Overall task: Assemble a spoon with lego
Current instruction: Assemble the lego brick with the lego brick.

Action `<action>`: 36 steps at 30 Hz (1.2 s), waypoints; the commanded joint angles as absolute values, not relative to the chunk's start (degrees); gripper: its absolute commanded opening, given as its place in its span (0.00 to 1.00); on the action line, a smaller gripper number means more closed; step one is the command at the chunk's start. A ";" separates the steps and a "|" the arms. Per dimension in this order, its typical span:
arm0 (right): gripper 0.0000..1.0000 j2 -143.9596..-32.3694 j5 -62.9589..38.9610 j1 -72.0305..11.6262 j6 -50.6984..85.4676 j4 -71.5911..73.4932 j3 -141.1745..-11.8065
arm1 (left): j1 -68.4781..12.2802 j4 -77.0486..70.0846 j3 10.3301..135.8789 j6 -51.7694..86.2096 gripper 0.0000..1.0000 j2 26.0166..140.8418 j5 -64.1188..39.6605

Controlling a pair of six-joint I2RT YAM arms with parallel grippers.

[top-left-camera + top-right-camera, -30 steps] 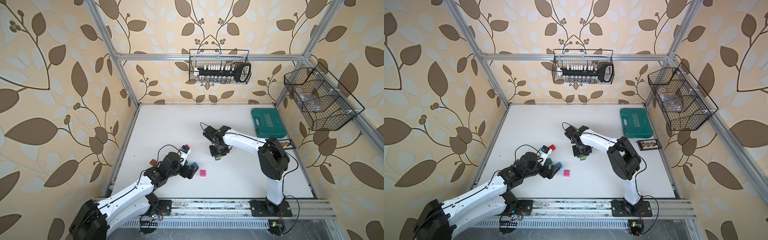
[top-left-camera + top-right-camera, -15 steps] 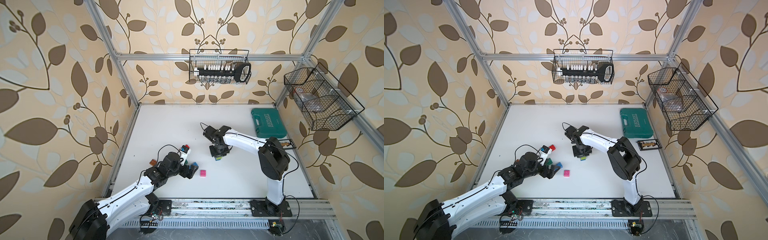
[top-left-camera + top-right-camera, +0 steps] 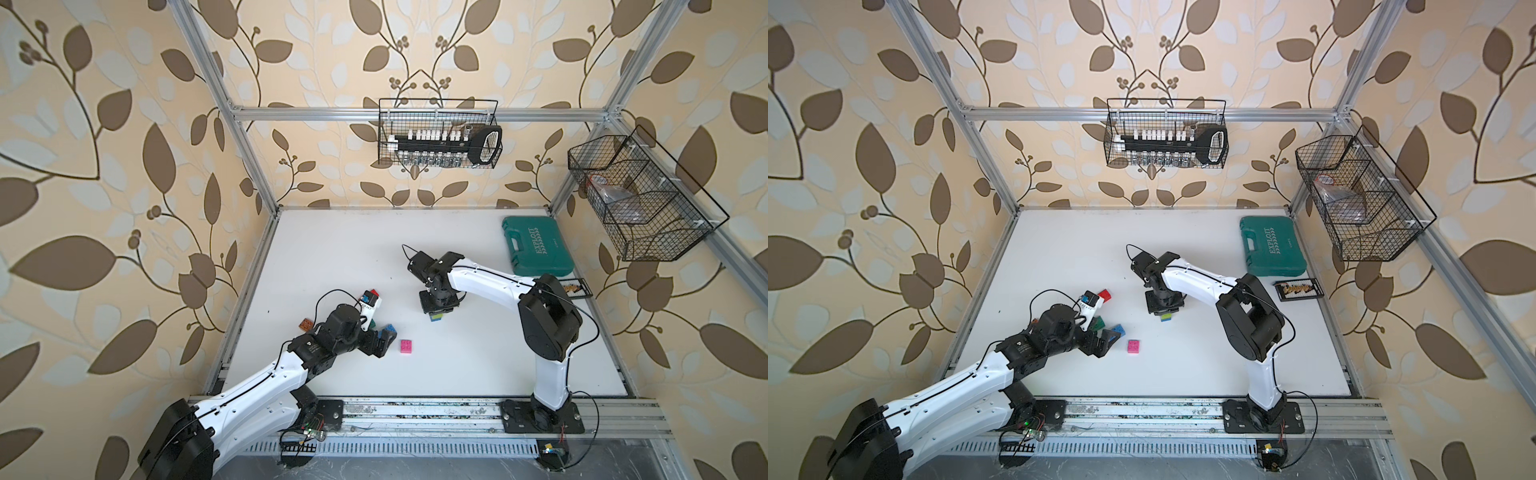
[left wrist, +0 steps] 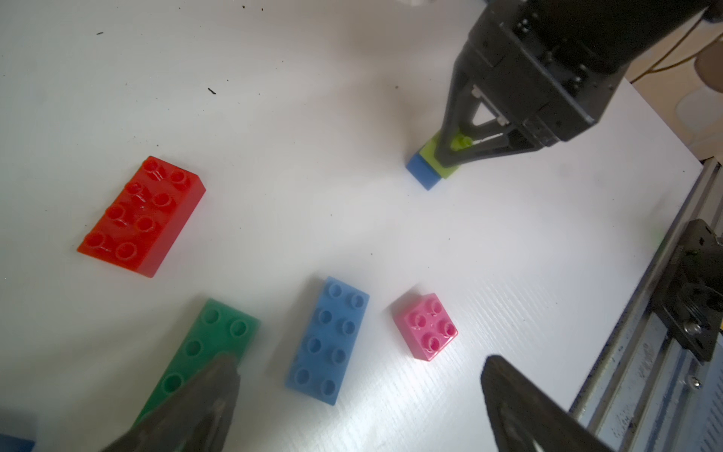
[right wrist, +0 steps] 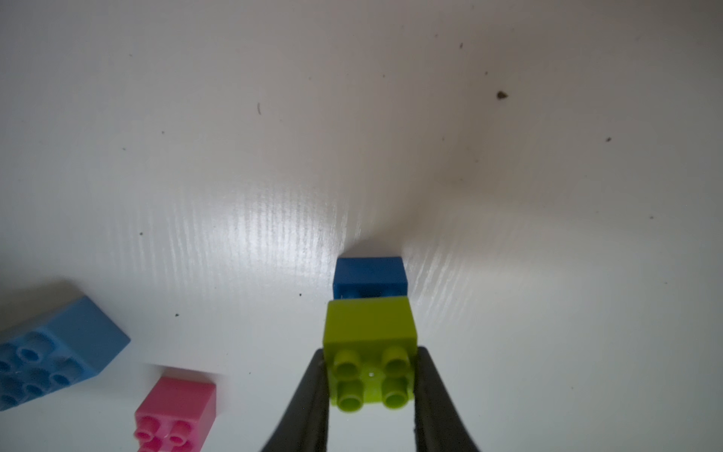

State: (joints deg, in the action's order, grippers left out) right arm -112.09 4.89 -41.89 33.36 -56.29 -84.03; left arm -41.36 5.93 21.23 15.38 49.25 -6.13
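Lime-green short plastic brick [image 5: 369, 344] with four studs, pinched on two opposite sides by the black fingers of the right pincer [image 5: 371, 360]. Directly under that pincer, the lime brick sits on a dark blue short plastic brick [image 5: 369, 276], which stands on the white tabletop [image 4: 313, 117]. The lime brick overhangs the blue one on one side. Whether the two are fully snapped together cannot be told. This two-brick stack is the only joined part of the spoon; every other brick lies loose.

The left pincer [image 4: 360, 359] is spread wide and holds nothing, hovering low over the loose bricks. A light-blue long eight-stud brick [image 4: 328, 340] lies flat, studs up, in the gap between its fingers. A pink short four-stud brick [image 4: 425, 326] lies just beside it, not touching. A green long brick [image 4: 203, 352] lies partly under one finger. Beyond the green one, farther from the pincer, lies a red long eight-stud brick [image 4: 141, 215]. In a top view, an orange short brick [image 3: 306, 324] lies behind the left pincer, beside its wrist. A teal plastic tool case [image 3: 536, 245] lies well apart from the right pincer.
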 commanded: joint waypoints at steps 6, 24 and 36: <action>0.19 -115.82 4.18 -41.75 33.11 -55.56 -81.44 | -42.01 5.01 21.61 15.64 0.99 49.15 -5.67; 0.18 -121.85 -0.81 -39.11 31.71 -61.56 -87.11 | -42.01 5.19 21.53 15.91 0.99 48.70 -5.12; 0.17 -126.91 1.38 -39.19 27.91 -66.19 -92.02 | -42.02 5.05 21.42 16.09 0.99 48.25 -4.52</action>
State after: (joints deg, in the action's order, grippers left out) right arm -119.87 -0.01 -39.31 30.15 -66.54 -94.24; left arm -41.36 5.98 21.21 15.46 48.90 -5.72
